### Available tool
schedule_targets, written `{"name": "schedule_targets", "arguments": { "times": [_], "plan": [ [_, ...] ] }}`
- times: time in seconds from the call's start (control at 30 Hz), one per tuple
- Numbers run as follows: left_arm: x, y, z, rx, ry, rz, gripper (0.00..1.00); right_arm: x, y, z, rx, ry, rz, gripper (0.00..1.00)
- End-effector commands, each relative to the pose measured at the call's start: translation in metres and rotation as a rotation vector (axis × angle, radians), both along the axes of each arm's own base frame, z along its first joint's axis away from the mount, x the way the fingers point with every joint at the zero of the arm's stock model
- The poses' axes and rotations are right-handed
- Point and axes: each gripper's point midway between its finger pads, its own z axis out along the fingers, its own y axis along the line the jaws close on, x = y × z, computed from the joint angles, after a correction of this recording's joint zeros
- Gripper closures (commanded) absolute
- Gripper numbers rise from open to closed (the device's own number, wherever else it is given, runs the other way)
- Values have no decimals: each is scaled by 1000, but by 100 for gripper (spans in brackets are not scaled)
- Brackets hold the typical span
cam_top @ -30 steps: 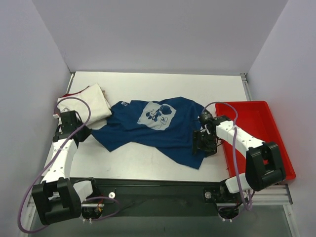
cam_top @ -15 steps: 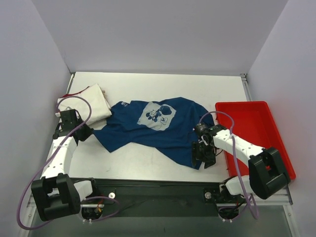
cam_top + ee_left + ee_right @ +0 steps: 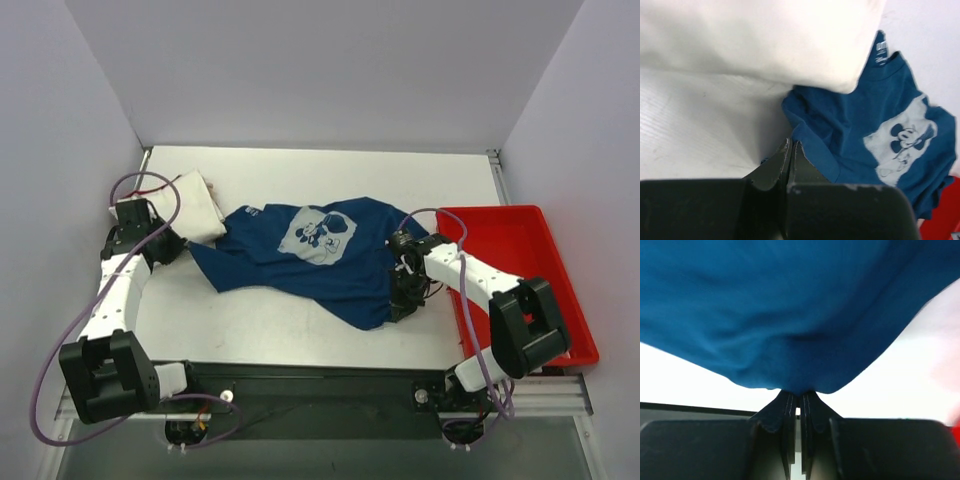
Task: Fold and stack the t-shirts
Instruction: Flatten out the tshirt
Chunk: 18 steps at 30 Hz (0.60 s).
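Note:
A dark teal-blue t-shirt with a white printed graphic lies crumpled across the middle of the table. A folded cream-white t-shirt with a red edge sits at the back left, its corner overlapping the blue one. My left gripper is shut on the blue t-shirt's left edge, just in front of the white t-shirt. My right gripper is shut on the blue t-shirt's front right hem, and the blue cloth hangs from its tips and fills the right wrist view.
A red plastic tray stands to the right, close beside the right arm. The white walls enclose the table on the left, back and right. The black base rail runs along the near edge.
The right gripper shut on the blue t-shirt's front right hem and drew it inward off the table. The left gripper moved back toward the white t-shirt, dragging the blue shirt's left corner along.

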Motion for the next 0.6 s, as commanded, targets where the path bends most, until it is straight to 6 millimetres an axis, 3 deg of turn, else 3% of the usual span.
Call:
{"name": "schedule_targets", "arguments": {
  "times": [0.0,0.07,0.1,0.17,0.2,0.23,0.33,0.43,0.5,0.53,0.57],
  "plan": [
    [42,0,60,-30,-170,-5,100,46,-7,50,-23,-132,-3,100],
    [56,4,72,-46,-192,6,100,58,-19,80,-44,-169,-4,100],
    [68,7,96,-63,-245,9,100,76,-27,109,-43,-230,-15,100],
    [78,13,108,-83,-265,19,100,90,-38,136,-40,-282,-40,100],
    [81,20,115,-107,-277,40,100,102,-48,163,-38,-338,-54,100],
    [85,26,126,-114,-303,52,100,105,-54,172,-53,-353,-57,100],
    [79,40,131,-151,-318,100,100,107,-68,203,-91,-396,-58,100],
    [67,48,125,-156,-310,132,100,88,-80,206,-140,-374,-73,100],
    [57,44,103,-171,-268,135,100,74,-84,198,-152,-340,-89,100],
    [52,40,100,-175,-269,127,100,59,-87,186,-162,-295,-92,89],
    [44,34,80,-198,-230,119,100,50,-87,177,-157,-262,-110,82]
  ]
}}
